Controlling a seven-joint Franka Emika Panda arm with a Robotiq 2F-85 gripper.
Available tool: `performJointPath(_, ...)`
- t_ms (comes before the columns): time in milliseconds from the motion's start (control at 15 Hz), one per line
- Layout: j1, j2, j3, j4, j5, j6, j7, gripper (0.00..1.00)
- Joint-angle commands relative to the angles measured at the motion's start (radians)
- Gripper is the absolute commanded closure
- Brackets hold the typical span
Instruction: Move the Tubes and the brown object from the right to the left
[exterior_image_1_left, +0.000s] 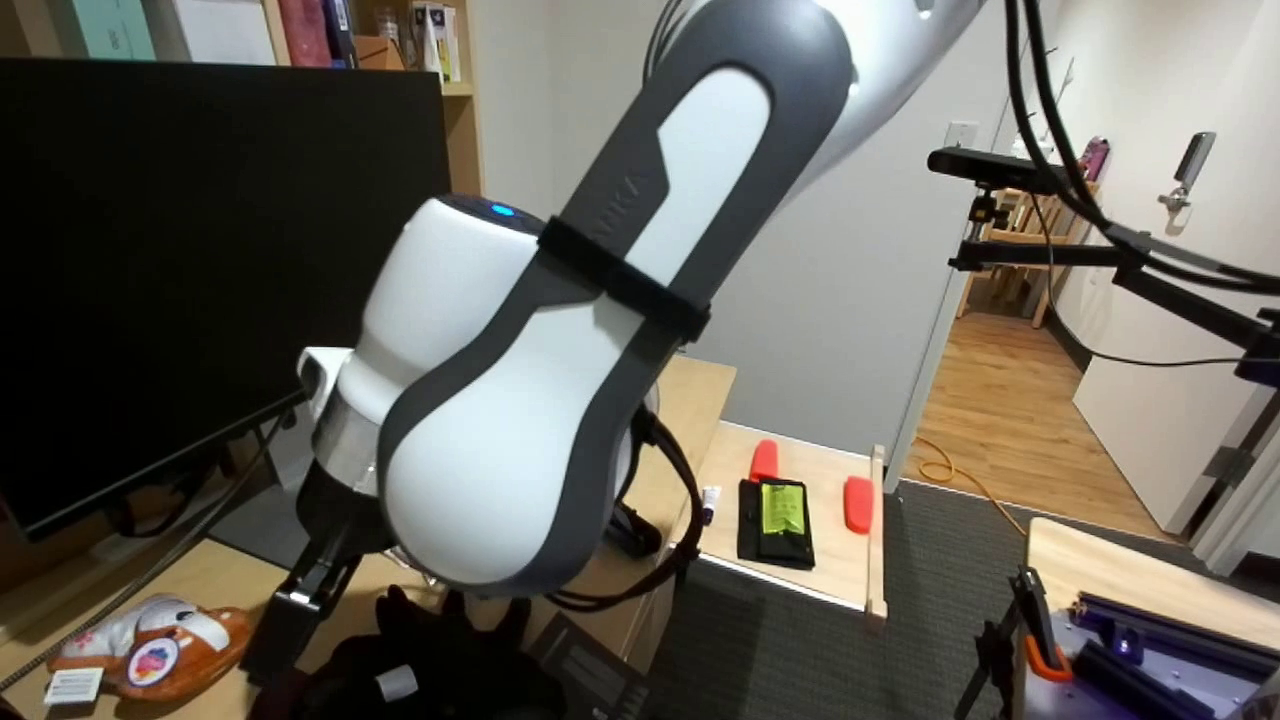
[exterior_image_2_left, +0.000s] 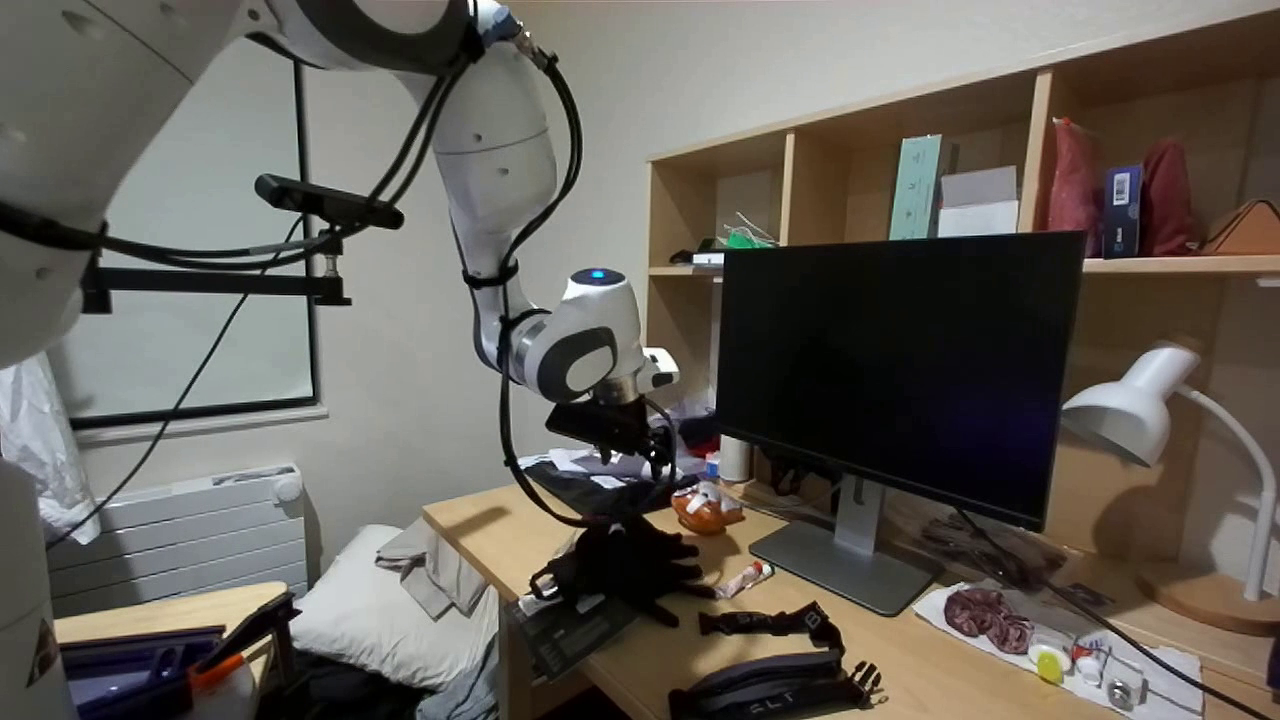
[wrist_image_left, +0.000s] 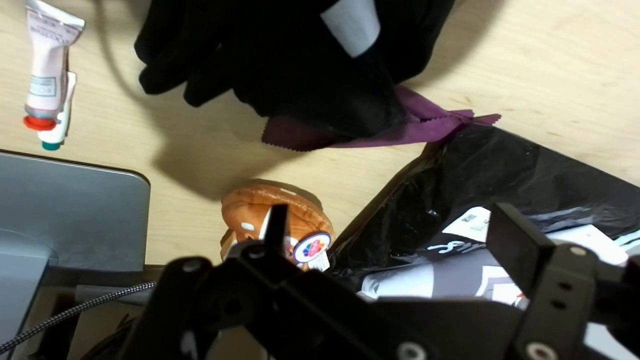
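The brown object is an orange-brown plush with a round badge and white tag. It lies on the desk in the wrist view (wrist_image_left: 300, 215) and in both exterior views (exterior_image_1_left: 185, 665) (exterior_image_2_left: 703, 512). The Tubes lie side by side in the wrist view at upper left: a pinkish tube with a red cap (wrist_image_left: 46, 75) and a slimmer white one with a green cap (wrist_image_left: 64, 112). They show near the monitor stand in an exterior view (exterior_image_2_left: 745, 580). My gripper (wrist_image_left: 397, 225) is open and empty above the desk (exterior_image_2_left: 632, 458). One finger overlaps the plush in the wrist view.
Black gloves (wrist_image_left: 280, 55) on a purple cloth (wrist_image_left: 425, 120) lie between the Tubes and a black plastic bag (wrist_image_left: 500, 155). The monitor (exterior_image_2_left: 890, 380) and its stand (exterior_image_2_left: 850, 560) rise behind. Black straps (exterior_image_2_left: 770, 685), papers with small items (exterior_image_2_left: 1170, 665) and a lamp (exterior_image_2_left: 1130, 410) also stand on the desk.
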Motion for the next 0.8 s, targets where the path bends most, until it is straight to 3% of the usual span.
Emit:
performJointPath(0,-0.196,-0.071,0.152,-0.12,0.0,0.013,-0.088,0.0)
performJointPath(133,-0.322,-0.081,0.247,-0.151,0.005,-0.007,-0.128,0.0)
performJointPath(333,-0.466,-0.123,0.317,-0.191,0.002,-0.046,-0.155,0.0)
performJointPath(467,-0.525,-0.159,0.333,-0.19,0.005,-0.087,-0.156,0.0)
performJointPath(600,-0.621,-0.165,0.394,-0.169,-0.008,-0.176,-0.227,0.0)
performJointPath(733,-0.643,-0.2,0.382,-0.157,-0.025,-0.207,-0.273,0.0)
